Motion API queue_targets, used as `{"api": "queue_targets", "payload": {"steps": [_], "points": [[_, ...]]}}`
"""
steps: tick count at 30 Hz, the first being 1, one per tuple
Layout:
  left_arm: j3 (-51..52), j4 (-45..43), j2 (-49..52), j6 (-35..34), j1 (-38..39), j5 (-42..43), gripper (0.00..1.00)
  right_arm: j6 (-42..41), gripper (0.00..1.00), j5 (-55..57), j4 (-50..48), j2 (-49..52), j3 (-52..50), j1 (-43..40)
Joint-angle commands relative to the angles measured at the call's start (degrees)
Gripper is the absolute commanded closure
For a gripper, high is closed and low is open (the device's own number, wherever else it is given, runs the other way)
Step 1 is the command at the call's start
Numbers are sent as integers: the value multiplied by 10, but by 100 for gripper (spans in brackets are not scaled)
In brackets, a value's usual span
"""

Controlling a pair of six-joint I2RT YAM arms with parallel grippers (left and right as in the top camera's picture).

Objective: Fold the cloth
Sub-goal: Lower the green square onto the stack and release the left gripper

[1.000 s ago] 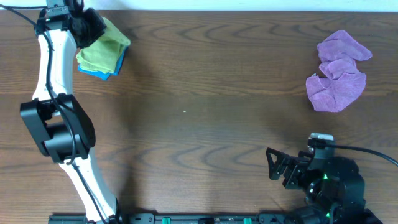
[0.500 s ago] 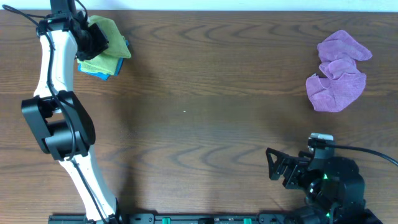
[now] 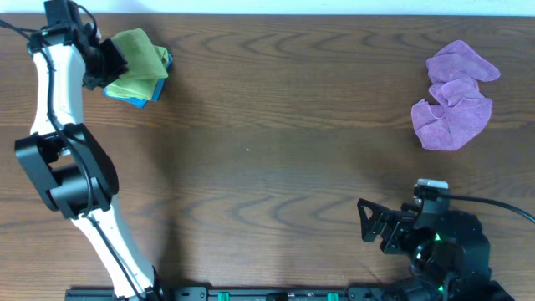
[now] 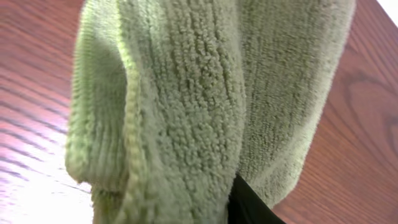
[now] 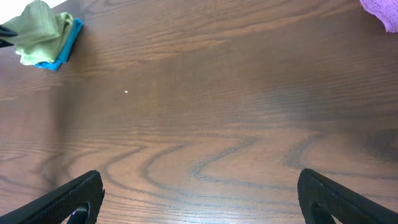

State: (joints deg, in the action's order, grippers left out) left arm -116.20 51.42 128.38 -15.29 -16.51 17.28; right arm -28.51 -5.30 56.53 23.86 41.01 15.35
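Observation:
A green cloth (image 3: pixel 142 54) lies bunched on a folded blue cloth (image 3: pixel 140 98) at the table's far left. My left gripper (image 3: pixel 107 63) is at the green cloth's left edge and is partly open. In the left wrist view the green cloth (image 4: pixel 186 93) fills the frame, with one black finger (image 4: pixel 249 205) showing beneath it. A crumpled purple cloth (image 3: pixel 456 96) lies at the far right. My right gripper (image 3: pixel 372 226) is open and empty near the front edge (image 5: pixel 199 199), far from every cloth.
The brown wooden table (image 3: pixel 276 150) stretches between the two cloth piles. The right wrist view shows the green and blue pile (image 5: pixel 40 31) at its far left and a purple cloth corner (image 5: pixel 382 12) at its top right.
My left arm has swung left off the top of the green cloth to its left edge. The green cloth has bunched up slightly. The right arm has not moved.

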Motion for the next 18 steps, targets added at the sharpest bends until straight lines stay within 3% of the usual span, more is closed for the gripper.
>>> {"api": "queue_targets", "payload": {"steps": [1, 6, 8, 9, 12, 15, 18], "points": [[-12, 8, 7, 15, -9, -12, 69, -8, 1, 6, 1, -2, -4, -4], [-12, 13, 7, 17, -17, -12, 60, -8, 1, 6, 1, -2, -4, -4], [-12, 16, 7, 24, -18, -12, 47, -8, 1, 6, 1, -2, -4, -4], [-12, 18, 7, 27, -18, -12, 36, -8, 1, 6, 1, -2, -4, -4], [-12, 22, 7, 41, -20, -12, 26, -8, 1, 6, 1, -2, -4, -4], [-12, 26, 7, 42, -20, -12, 5, -8, 1, 6, 1, -2, -4, -4], [-14, 31, 6, 42, -22, -12, 5, -8, 1, 6, 1, -2, -4, -4]]}}
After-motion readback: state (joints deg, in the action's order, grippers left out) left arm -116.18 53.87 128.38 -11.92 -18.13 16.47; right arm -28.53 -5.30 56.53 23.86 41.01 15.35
